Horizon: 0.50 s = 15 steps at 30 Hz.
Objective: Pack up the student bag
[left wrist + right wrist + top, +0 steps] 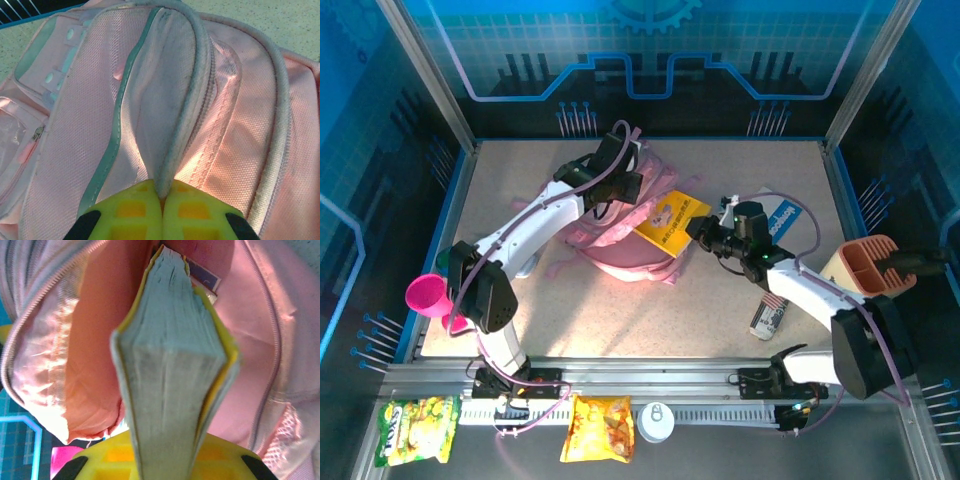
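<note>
A: Status on the pack?

B: Mid-insert. The large soft pink fabric backpack (pixel 620 250) lies on the speckled tabletop (pixel 620 320), toward the far side, mouth facing right. The thick yellow-covered paperback book (pixel 170 365) has its far end at the mouth. The right wrist view shows pink lining and zip on both sides of it. From above, most of the book is outside the bag.

A: Anything in already?

B: A small blue-and-white thing (pixel 205 280) sits past the book's far end. Can't tell what it is, or whether it's inside.

A: What's left?

B: Plenty, I'd say. Push the book home, then maybe the loose stuff:
- magenta plastic cup (pixel 427 295) at the left edge
- peach divided plastic organiser (pixel 870 265) at the right
- small flat striped gadget (pixel 770 317) by the right arm (pixel 800 285)
- green-yellow snack packet (pixel 417 430), orange-yellow snack packet (pixel 598 428) and white round lid (pixel 655 420) along the near rail

Can't say which of those belong in. The zip is open, so closing is likely the last step.

A: Arm poses?

B: The left arm (pixel 535 225) stretches forward and right, wrist over the bag's top. The left fingers (pixel 135 217) are clenched on the grey piped rim of the opening, holding it up. The right arm reaches inward to the left, low. The right fingers (pixel 115 460) grasp the book's near end, page edges facing the camera.
</note>
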### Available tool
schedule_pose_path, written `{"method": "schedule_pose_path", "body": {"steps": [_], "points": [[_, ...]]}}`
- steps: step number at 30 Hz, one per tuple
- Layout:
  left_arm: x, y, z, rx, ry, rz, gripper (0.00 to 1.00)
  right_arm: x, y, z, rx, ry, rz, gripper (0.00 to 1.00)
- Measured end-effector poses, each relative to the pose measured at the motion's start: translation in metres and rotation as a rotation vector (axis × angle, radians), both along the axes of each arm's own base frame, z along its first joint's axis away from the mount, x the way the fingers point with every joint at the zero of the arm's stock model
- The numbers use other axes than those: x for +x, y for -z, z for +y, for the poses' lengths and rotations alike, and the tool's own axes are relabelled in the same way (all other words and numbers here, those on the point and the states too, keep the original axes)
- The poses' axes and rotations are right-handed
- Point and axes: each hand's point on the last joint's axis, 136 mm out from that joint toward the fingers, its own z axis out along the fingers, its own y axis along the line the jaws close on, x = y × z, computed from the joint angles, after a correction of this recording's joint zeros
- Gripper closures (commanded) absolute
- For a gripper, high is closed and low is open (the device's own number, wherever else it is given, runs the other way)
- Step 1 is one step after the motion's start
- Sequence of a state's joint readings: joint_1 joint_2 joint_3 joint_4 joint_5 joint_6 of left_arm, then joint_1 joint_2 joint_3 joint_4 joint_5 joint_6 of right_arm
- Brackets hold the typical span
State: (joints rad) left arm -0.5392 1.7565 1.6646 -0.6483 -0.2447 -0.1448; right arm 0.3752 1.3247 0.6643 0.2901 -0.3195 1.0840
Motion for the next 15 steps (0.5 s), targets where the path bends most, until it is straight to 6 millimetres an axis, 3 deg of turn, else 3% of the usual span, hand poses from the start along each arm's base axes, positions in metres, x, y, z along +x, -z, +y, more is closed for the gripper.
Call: {"method": "schedule_pose_path", "body": {"steps": [8,15], "points": [[-0.001,-0.007,0.002,-0.021,-0.005,-0.007,1.0,0.015,0.013,0.029,0.008,-0.017,0.012,0.98],[-0.004,-0.014,0.003,-0.037,-0.006,-0.018,1.0,0.04,0.04,0.049,0.029,0.044,0.064,0.99]]}}
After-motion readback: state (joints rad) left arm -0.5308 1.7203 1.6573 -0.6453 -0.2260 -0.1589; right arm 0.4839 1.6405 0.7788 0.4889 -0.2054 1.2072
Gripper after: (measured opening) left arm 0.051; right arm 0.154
